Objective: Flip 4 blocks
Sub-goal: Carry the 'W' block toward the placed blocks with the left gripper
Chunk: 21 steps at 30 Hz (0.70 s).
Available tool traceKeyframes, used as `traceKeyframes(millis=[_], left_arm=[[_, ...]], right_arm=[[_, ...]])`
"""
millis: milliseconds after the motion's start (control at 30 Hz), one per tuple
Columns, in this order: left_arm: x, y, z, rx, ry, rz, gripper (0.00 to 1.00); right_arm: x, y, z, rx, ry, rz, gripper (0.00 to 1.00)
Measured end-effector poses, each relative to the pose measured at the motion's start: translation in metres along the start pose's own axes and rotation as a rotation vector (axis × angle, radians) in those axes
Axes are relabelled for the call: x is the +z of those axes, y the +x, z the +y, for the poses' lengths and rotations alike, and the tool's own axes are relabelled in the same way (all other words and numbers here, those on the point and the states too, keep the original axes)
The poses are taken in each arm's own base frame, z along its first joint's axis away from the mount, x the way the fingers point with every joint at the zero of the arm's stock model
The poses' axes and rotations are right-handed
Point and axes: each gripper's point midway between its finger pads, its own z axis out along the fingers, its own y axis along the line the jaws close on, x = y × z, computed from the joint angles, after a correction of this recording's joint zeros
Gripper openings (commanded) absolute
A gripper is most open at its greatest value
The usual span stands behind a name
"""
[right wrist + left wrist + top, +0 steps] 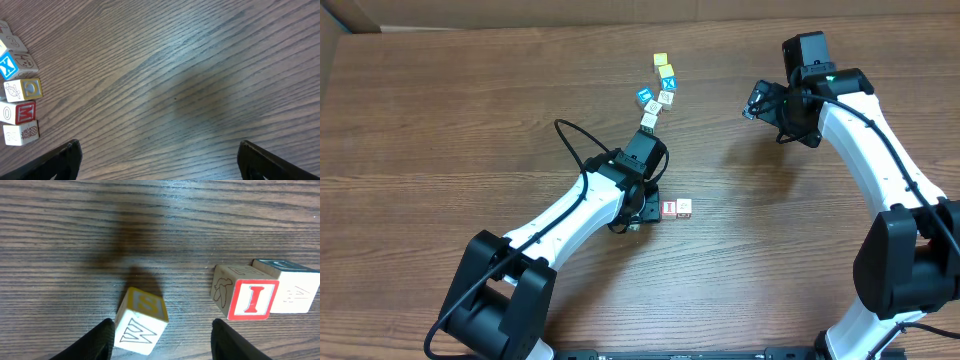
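Left gripper (pixel 162 330) is hanging with its jaws parted, flanking but not clamping the tilted W block (pixel 141 327), which is lying near the red-I block (pixel 252 299). Another pale block (pixel 295 294) is touching the red-I block's far side. Right gripper (pixel 160 162) is hovering wide open and empty, well apart from the red-I block.

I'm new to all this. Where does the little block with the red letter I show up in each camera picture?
Overhead: the red I block lies just right of and below the picture's middle.
Left wrist: right of centre, its I facing the camera.
Right wrist: not in it.
Shared landmark: the neighbouring block close on its right in both views.
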Motion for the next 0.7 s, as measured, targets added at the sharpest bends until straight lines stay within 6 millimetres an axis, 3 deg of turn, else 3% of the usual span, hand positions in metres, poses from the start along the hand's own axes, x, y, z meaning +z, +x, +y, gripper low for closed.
traceKeyframes(millis=[267, 333, 500, 700], left_arm=[[-0.001, -0.002, 0.005, -0.013, -0.006, 0.005, 0.42], [-0.004, -0.006, 0.011, -0.035, -0.013, 0.009, 0.34], [-0.01, -0.011, 0.037, -0.092, -0.049, 0.037, 0.04], [-0.01, -0.006, 0.059, -0.109, -0.118, 0.062, 0.04]], right_arm=[[0.0, 0.0, 0.0, 0.0, 0.0, 0.0, 1.0], [0.0, 0.0, 0.0, 0.0, 0.0, 0.0, 1.0], [0.0, 0.0, 0.0, 0.0, 0.0, 0.0, 1.0], [0.0, 0.0, 0.0, 0.0, 0.0, 0.0, 1.0]])
